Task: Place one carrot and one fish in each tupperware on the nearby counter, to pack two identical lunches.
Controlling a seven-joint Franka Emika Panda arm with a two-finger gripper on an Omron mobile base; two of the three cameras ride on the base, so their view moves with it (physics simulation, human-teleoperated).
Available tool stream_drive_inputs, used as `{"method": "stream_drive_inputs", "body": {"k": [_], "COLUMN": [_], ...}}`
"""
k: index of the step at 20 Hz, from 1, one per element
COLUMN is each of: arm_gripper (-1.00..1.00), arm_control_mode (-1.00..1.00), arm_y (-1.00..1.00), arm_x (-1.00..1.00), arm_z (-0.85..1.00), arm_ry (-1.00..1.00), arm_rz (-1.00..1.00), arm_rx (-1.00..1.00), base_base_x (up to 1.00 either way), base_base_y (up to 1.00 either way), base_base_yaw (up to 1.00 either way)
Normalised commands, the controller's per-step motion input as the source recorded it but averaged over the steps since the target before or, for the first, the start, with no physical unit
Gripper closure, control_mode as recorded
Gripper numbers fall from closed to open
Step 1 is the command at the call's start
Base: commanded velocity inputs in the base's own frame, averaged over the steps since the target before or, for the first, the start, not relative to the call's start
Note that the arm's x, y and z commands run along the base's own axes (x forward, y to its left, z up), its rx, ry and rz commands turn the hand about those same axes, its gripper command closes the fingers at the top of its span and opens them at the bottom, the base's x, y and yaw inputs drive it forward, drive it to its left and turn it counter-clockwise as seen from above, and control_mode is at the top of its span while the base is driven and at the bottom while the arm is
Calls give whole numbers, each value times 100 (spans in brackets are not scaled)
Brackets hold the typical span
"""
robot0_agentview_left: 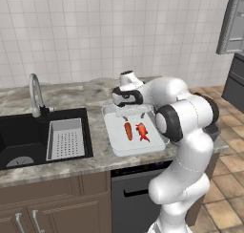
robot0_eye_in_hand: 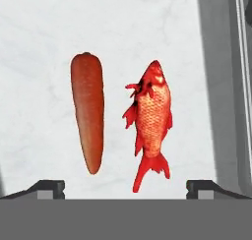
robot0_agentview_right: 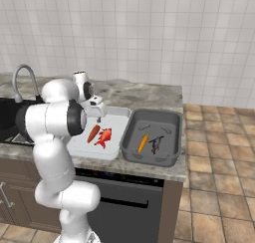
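Red finned fish [robot0_eye_in_hand: 150, 123] lies lengthwise beside the smooth orange-red carrot [robot0_eye_in_hand: 88, 116] in the pale grey-white rectangular tupperware [robot0_agentview_left: 119, 148], at frame centre, directly below the spread, empty gripper [robot0_eye_in_hand: 125, 187].

Your arm folds forward at centre frame, wrist bent down, the claw [robot0_eye_in_hand: 125, 187] pointing straight downward with jaws spread wide, empty.

pale tupperware [robot0_agentview_right: 118, 118]: carrot [robot0_agentview_right: 93, 133], red fish [robot0_agentview_right: 103, 137] | dark tupperware [robot0_agentview_right: 172, 123]: carrot [robot0_agentview_right: 143, 143], blackish fish [robot0_agentview_right: 157, 144]
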Motion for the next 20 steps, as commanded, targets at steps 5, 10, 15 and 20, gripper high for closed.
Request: {"method": "stream_drive_inputs", "body": {"k": [5,10,15,20], "arm_gripper": [-100,-100,-100,-100], "arm_control_mode": [-100,-100,-100,-100], "arm_y": [-5,36,73,78], "arm_x": [-100,-99,-82,-46], "arm_z": [63,67,68,74], "arm_ry": [-32,-40,-36,-28], "arm_rz": [-1,0,0,0], "arm_rx": [-1,-16,-31,-37], "base_base_x": [0,0,0,0], "base_base_y": [0,0,0,0], "base_base_yaw": [0,0,0,0]}}
